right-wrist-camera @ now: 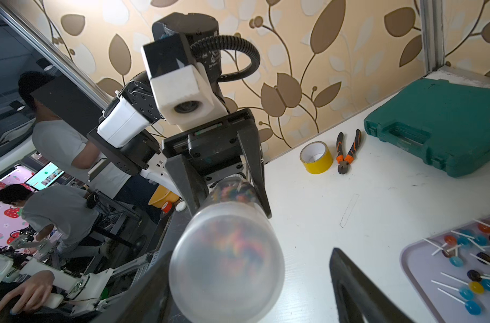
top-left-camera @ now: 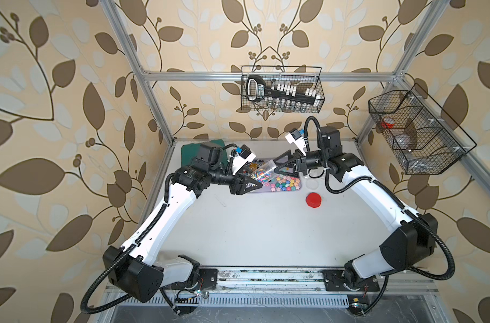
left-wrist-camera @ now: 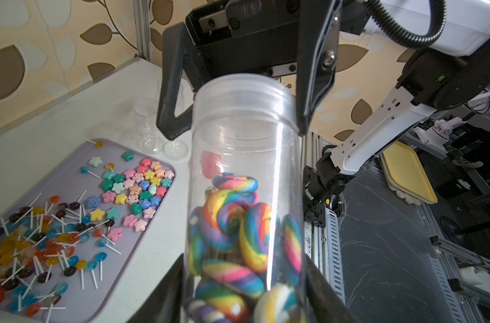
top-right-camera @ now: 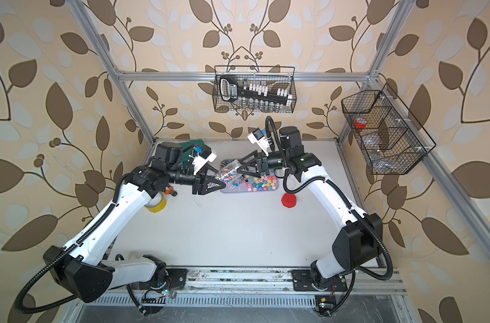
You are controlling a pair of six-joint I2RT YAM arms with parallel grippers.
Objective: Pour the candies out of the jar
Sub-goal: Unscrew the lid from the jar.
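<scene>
the left gripper is clenched on the clear jar, held in the air above one end of the lilac tray. the rainbow-swirled candies are gathered inside at that gripper's end, which the left wrist view cuts off, and the other end shows round and frosted in the right wrist view. the right gripper has its jaws parted around the jar's threaded end, one finger clear of it, while star pieces and lollipops lie on the tray, partly hidden under both grippers in both top views.
</scene>
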